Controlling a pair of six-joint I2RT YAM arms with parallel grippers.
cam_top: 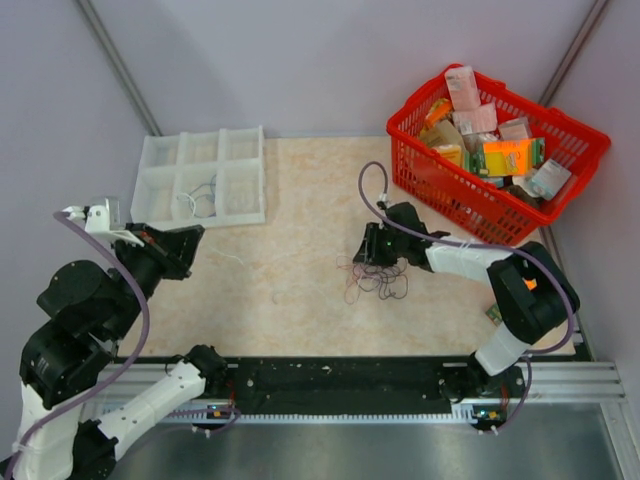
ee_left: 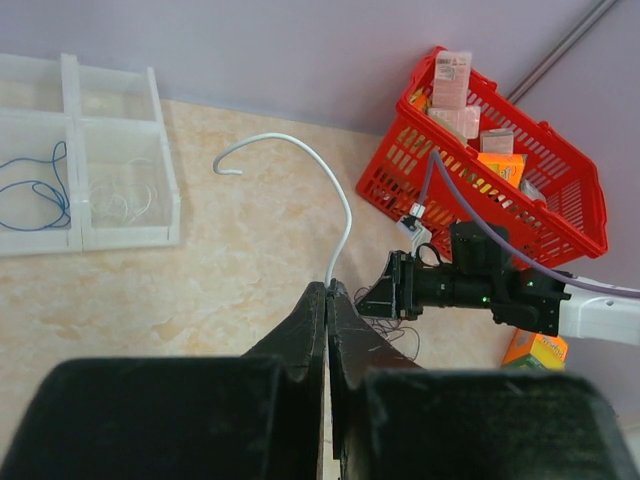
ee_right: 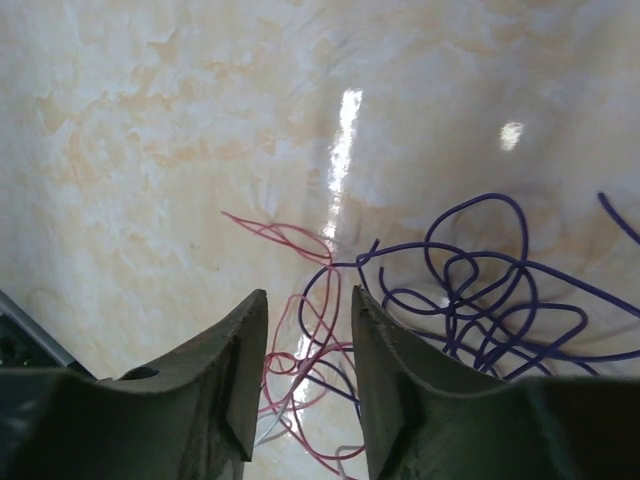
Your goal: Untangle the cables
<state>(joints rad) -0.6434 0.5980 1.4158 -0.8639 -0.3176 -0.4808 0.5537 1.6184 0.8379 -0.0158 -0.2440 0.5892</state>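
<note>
Cables (cam_top: 375,280) in purple and pink lay knotted on the tabletop (cam_top: 290,300) directly beneath our right hand (ee_right: 308,300). Its fingers stood a little apart and gripped nothing, straddling the pink loops at the knot's edge; we judged them placed to pinch one strand. Our left hand (ee_left: 327,300) was closed tight on the end of a white cable (ee_left: 347,215), which arched up and forward from its fingertips, apart from the knot and held high, we reckoned, to avoid snagging. Ahead and left of that hand, a tray (ee_left: 72,130) held a blue cable (ee_left: 35,185) and a pale cable (ee_left: 125,195) in separate compartments, presumably where freed strands belonged.
</note>
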